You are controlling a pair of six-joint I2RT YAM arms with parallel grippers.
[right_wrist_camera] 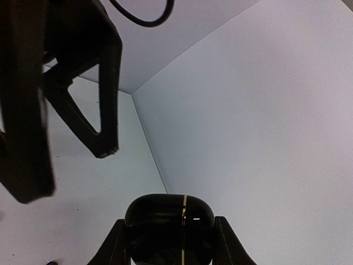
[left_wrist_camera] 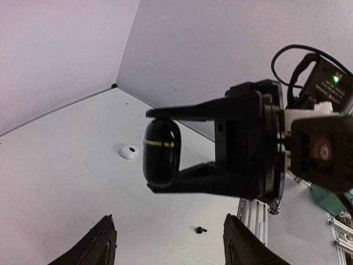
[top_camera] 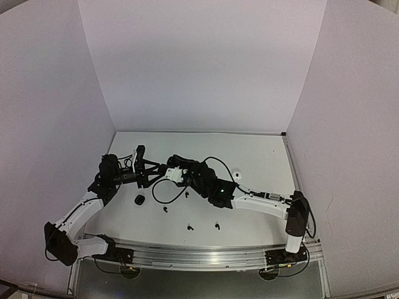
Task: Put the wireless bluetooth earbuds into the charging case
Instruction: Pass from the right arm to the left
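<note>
Three black earbuds (top_camera: pixel 189 227) lie loose on the table (top_camera: pixel 262 156), near the arm bases. Right gripper (right_wrist_camera: pixel 170 243) pinches the black charging case (left_wrist_camera: pixel 161 153) above the table. Left gripper (left_wrist_camera: pixel 170 243) faces it, jaws spread, empty.

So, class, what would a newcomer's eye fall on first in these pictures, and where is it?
Above the left middle of the white table, the right gripper clamps a black charging case with a thin gold line. The left gripper faces it, fingers apart and holding nothing. Tiny black earbuds lie scattered toward the table's near edge, and a white case sits further right.
</note>
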